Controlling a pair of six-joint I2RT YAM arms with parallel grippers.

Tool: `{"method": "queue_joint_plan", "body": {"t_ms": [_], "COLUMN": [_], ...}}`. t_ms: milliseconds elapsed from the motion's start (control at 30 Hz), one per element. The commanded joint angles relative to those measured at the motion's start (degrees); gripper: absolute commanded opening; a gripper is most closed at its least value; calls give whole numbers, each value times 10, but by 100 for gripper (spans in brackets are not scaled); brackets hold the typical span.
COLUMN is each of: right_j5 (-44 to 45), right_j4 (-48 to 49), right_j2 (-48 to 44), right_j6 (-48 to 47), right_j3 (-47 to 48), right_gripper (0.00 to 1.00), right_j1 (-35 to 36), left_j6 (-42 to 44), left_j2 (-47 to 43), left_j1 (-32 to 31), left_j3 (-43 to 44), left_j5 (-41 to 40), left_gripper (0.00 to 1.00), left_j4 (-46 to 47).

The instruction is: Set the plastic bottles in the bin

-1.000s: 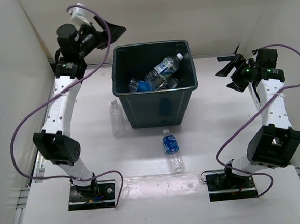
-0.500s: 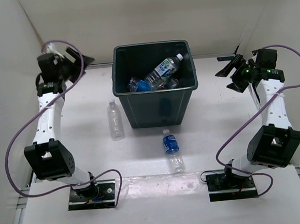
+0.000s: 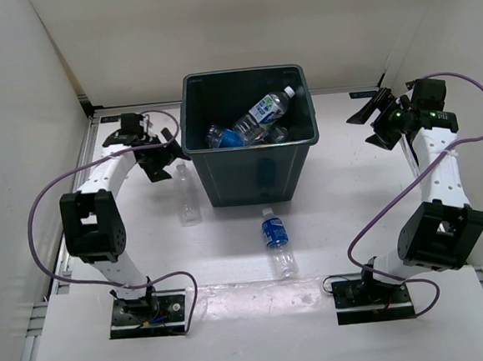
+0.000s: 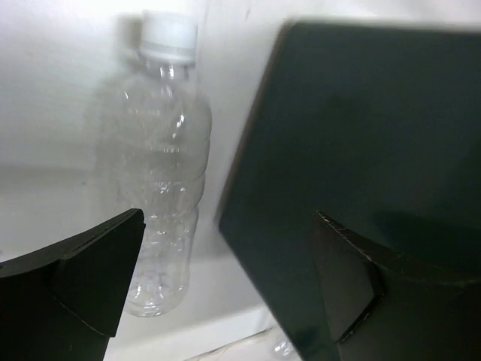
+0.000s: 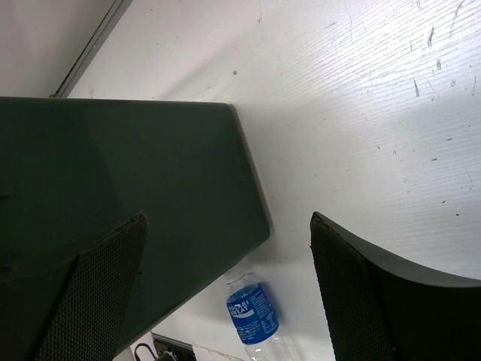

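The dark teal bin (image 3: 244, 80) stands at the table's middle back and holds several bottles (image 3: 257, 114). A clear unlabelled bottle with a white cap (image 3: 187, 195) lies left of the bin; the left wrist view shows it too (image 4: 161, 188), beside the bin's wall (image 4: 353, 150). A blue-labelled bottle (image 3: 276, 238) lies in front of the bin, also in the right wrist view (image 5: 253, 313). My left gripper (image 3: 160, 156) is open and empty, low, just above the clear bottle. My right gripper (image 3: 372, 120) is open and empty, right of the bin.
White walls enclose the table on the left, back and right. The arm bases (image 3: 147, 312) sit at the near edge. Purple cables loop from both arms.
My left arm has swung down from high at the back left to low beside the bin, over the clear bottle. The right arm and the bottles have not moved.
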Motion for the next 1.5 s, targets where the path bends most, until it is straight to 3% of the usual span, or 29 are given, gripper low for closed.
{"method": "queue_joint_plan", "body": {"t_ms": [0,200,800,967,1033,1333,1467], "right_j5": [8,9,26,30,30,33,33], "right_j4": [-1,-2,-12,-14,-14,-8,-11], "right_j2": [-10,-8,-8,-8,-8,4,11], "right_j6": [-5,-4,-1,-1,-2,4,10], "right_j3": [13,13,14,15,13,6,8], "right_gripper": [90,90,90,90,90,90,90], "right_j1": [3,2,2,0,-1,3,6], "left_j6": [48,69,67,66,65,77,94], "left_j2": [11,27,125,118,111,17,-3], "left_j1": [-22,-29,-63,-59,-48,3,13], "left_j3": [10,9,45,33,28,24,68], "left_j5": [-28,-59,-29,-35,-50,-62,-79], "left_gripper": [100,100,100,86,86,66,65], "left_j4": [-49,-75,-93,-90,-97,-91,-121]}}
